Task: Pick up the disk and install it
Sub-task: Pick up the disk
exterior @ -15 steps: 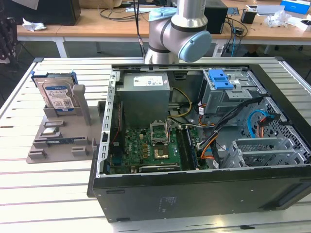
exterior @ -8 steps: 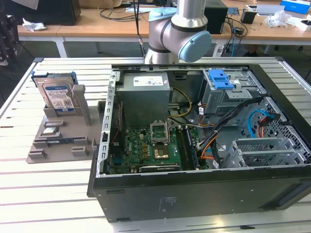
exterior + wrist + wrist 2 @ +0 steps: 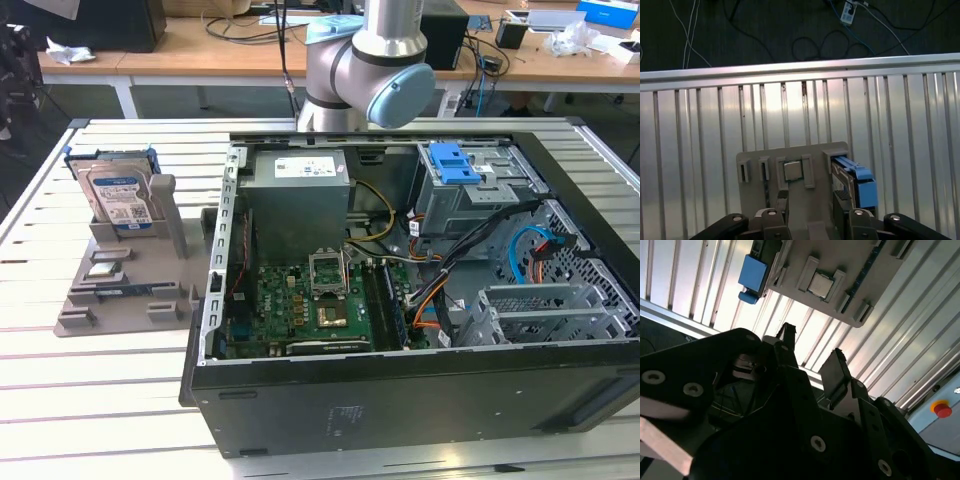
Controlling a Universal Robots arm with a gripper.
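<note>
Disk (image 3: 118,195) upright in grey holder (image 3: 125,300), toward slatted table's (image 3: 60,380) far corner on exterior view's left. Gripper (image 3: 811,200) over holder, fingers (image 3: 836,365) apart, empty

No print can be read — not on the disk (image 3: 117,196) label, nor the power-supply box (image 3: 298,195) label.

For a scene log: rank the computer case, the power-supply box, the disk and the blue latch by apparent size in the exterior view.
1. computer case, by far the largest.
2. power-supply box.
3. disk, upright in its grey stand.
4. blue latch, smallest, and far under the disk.
</note>
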